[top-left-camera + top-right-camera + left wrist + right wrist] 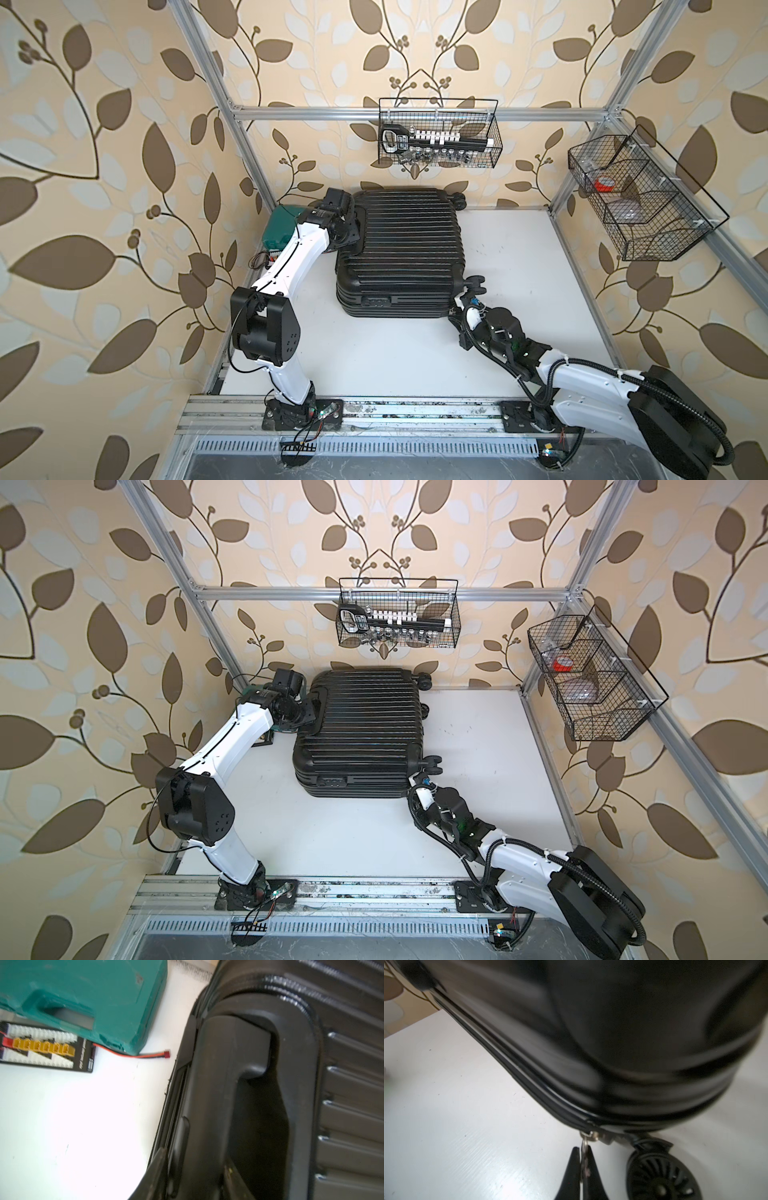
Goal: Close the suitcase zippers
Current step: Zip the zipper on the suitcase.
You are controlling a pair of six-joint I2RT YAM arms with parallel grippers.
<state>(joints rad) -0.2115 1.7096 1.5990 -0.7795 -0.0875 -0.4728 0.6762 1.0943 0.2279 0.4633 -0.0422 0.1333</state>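
Right gripper (582,1148) is pinching the small metal zipper pull (584,1142) at its tips; tugged off-line, it's risking slipping. Left gripper (194,1159) is clasping the moulded black handle (224,1088) of the black ribbed hard-shell suitcase (399,245).

**Work cell seen from above, in both top views.**
- Walls (124,124): cream wallpaper printed with brown and pale grey leaves on thin dark stems, covering the back and both sides.
- Aluminium frame (311,112): slotted silver profiles. A horizontal bar crosses the back wall and meets slanted uprights at both corners.
- Tabletop (395,353): flat, white, lightly scuffed and speckled.
- Back wire basket (495,133): black mesh, hung on the horizontal bar.
- Side wire basket (656,245): black mesh with dividers, fixed to a side profile.
- Front rail (415,409): worn metal track along the tabletop's near edge, with a slotted grey cable duct (415,446) just in front of it.
- Light: soft and even, casting faint shadows.
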